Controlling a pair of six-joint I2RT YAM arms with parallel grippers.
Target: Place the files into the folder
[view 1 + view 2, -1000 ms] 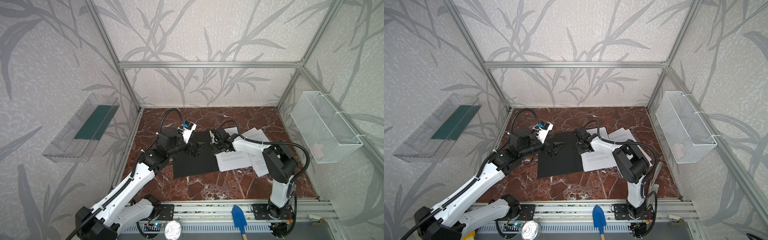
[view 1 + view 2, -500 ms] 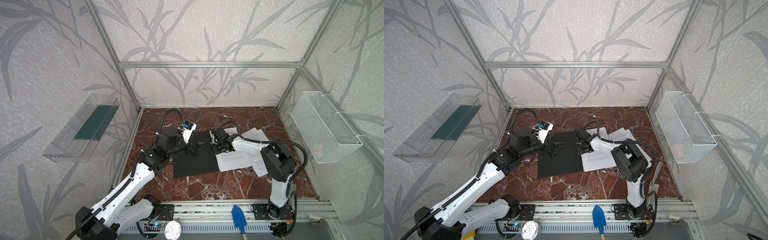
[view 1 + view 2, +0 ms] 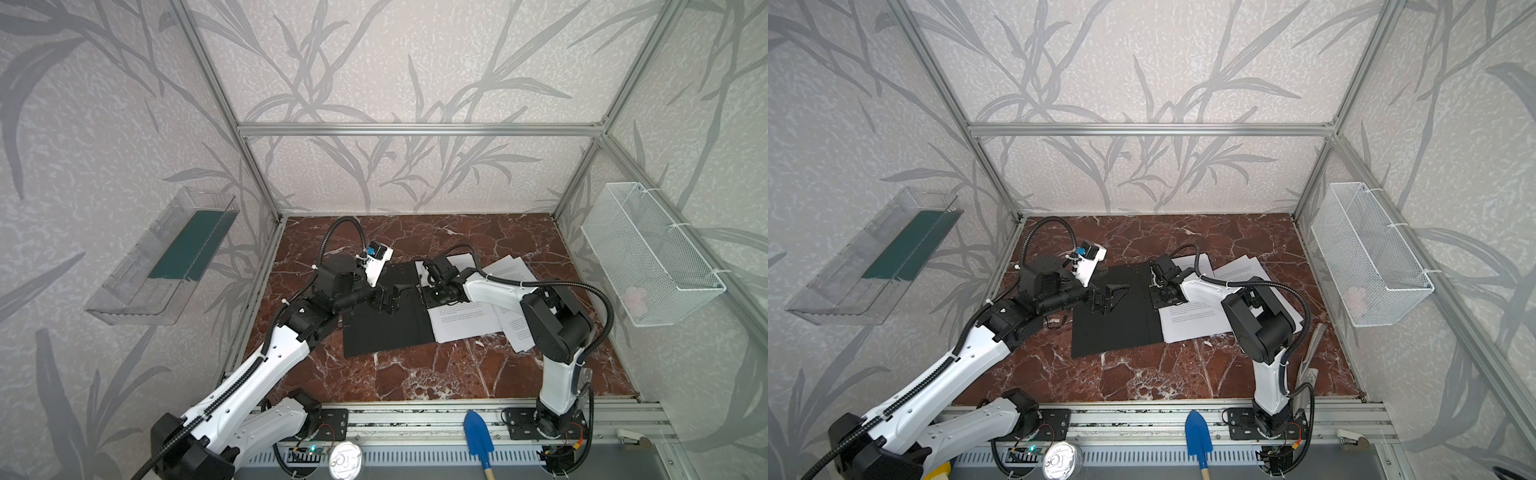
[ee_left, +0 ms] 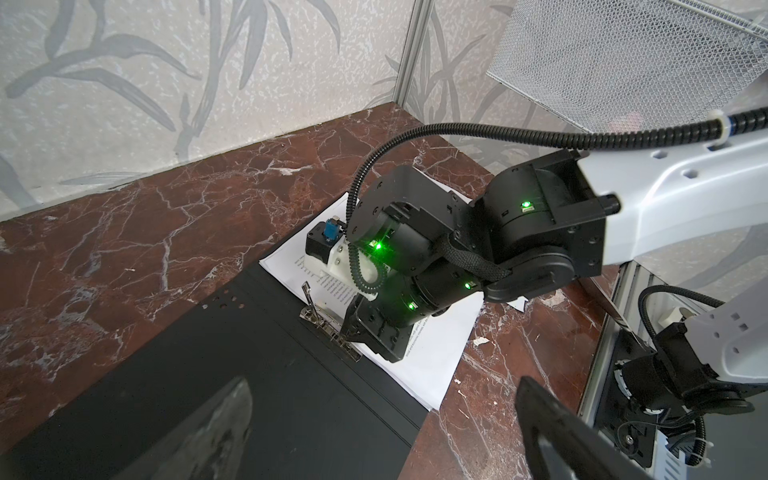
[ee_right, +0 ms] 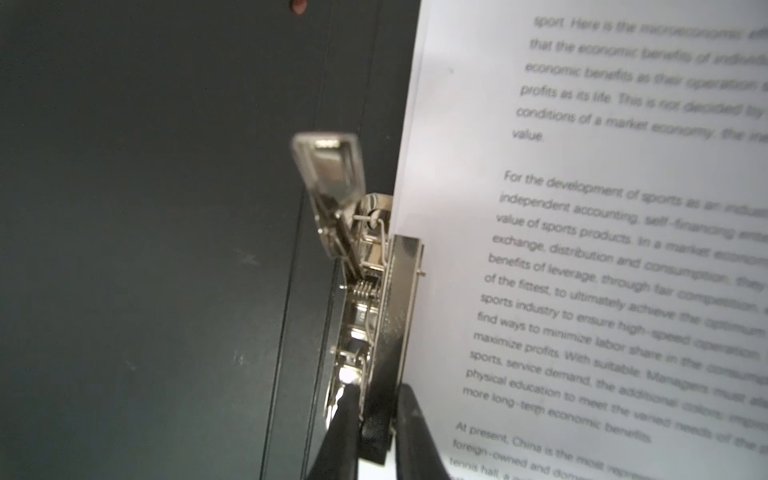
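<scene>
Black folder (image 3: 382, 328) lies open and flat mid-table (image 3: 415, 374) on the marble, with the files (image 3: 461, 324) fanned out just right of its spine. Top views don't show the grip, but the right wrist view does: the right gripper (image 5: 376, 419) is pinched on the metal clip (image 5: 370, 266). The left gripper (image 3: 390, 296) hovers over the folder, spread wide.

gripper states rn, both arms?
Left gripper: open, holding nothing, above the folder.
Right gripper: closed on the folder's metal clip.
</scene>
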